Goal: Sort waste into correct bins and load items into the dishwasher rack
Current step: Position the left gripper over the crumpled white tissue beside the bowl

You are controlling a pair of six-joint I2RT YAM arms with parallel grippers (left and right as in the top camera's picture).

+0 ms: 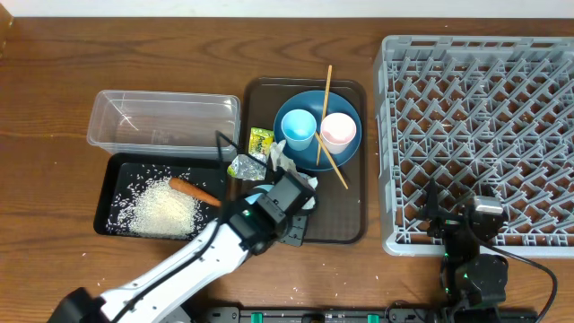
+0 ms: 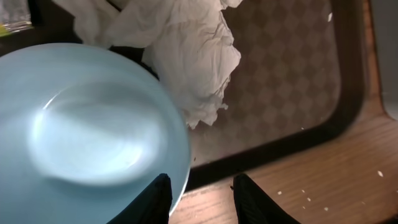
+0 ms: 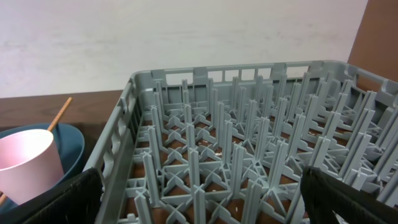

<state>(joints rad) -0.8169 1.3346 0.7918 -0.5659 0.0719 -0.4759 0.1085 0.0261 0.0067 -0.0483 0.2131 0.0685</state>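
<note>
My left end effector (image 2: 202, 196) has its jaws partly apart, with the pale blue bowl's (image 2: 93, 124) rim just by one finger (not pinched, as far as I see), at the brown tray's (image 2: 298, 134) near edge beside crumpled tissues (image 2: 193, 56). My right end effector (image 3: 199, 180) gapes wide over the grey rack (image 3: 249, 124).

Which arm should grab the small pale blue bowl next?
Left. The left gripper straddles the rim of the bowl at the edge of the brown tray; the right gripper hangs open at the dishwasher rack, away from the bowl.
</note>
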